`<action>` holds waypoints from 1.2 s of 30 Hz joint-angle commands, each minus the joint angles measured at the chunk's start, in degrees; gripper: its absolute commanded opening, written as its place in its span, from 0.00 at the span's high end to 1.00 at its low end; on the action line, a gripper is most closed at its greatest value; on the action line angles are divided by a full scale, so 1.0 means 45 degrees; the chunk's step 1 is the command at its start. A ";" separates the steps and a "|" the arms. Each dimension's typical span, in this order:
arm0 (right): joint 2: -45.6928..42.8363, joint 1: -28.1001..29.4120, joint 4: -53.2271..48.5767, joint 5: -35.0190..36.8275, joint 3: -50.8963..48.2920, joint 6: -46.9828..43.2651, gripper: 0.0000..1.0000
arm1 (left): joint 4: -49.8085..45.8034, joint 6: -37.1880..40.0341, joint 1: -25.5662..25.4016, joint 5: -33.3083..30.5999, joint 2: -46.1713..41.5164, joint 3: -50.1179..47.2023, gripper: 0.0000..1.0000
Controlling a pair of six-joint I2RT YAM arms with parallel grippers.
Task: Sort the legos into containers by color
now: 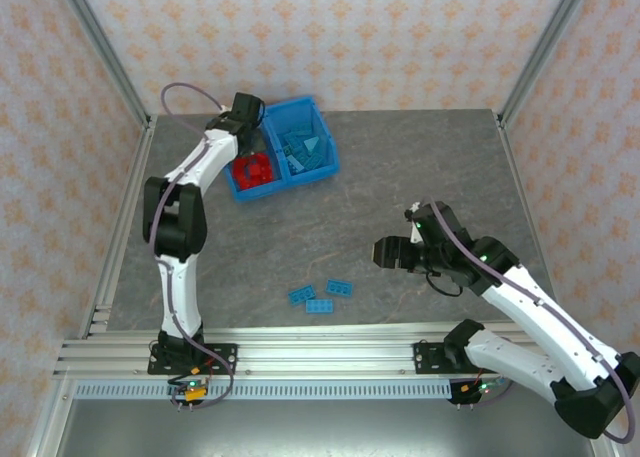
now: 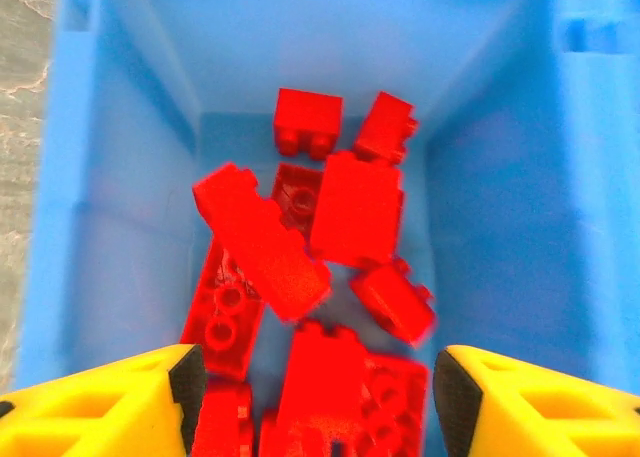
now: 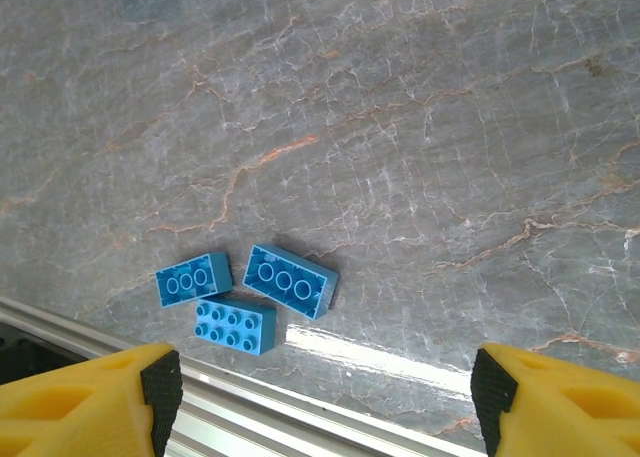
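Note:
The blue bin [image 1: 318,116] stands at the back left of the table. Its left compartment [image 2: 120,237] holds several red legos [image 2: 355,202], some lying on top of one another. The right compartment [image 1: 305,147] holds light blue legos. My left gripper [image 2: 312,387] hangs open over the red pile, with nothing touching its black pads [image 2: 188,382]; the top view places it [image 1: 247,127] at that compartment's back rim. Three light blue legos [image 3: 290,280] lie loose near the table's front edge [image 1: 320,297]. My right gripper [image 3: 325,397] is open above the table, to the right of them [image 1: 388,251].
Grey marbled tabletop [image 1: 400,167] stretches between the bin and the loose bricks. An aluminium rail [image 1: 330,352] runs along the near edge, just in front of the three bricks. Patterned walls and metal posts close the sides and back.

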 commanded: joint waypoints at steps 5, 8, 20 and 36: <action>0.1438 0.1238 0.1574 -0.0170 -0.0593 -0.0463 0.23 | 0.1241 0.2771 -0.1503 0.2369 -0.6716 -0.4116 0.28; 0.2624 0.2244 0.1814 0.0322 -0.0528 -0.1405 0.23 | 0.1256 0.4706 -0.2658 0.3067 -0.9218 -0.5943 0.23; 0.6955 0.4312 0.2188 0.0102 0.0384 -0.4441 0.21 | -0.3690 1.3022 -0.4312 0.9472 -1.6044 -1.0065 0.12; 1.0460 0.4423 0.2484 0.1034 0.1539 -0.5259 0.36 | -0.5818 1.8394 -0.4618 1.1684 -1.6336 -1.2016 0.02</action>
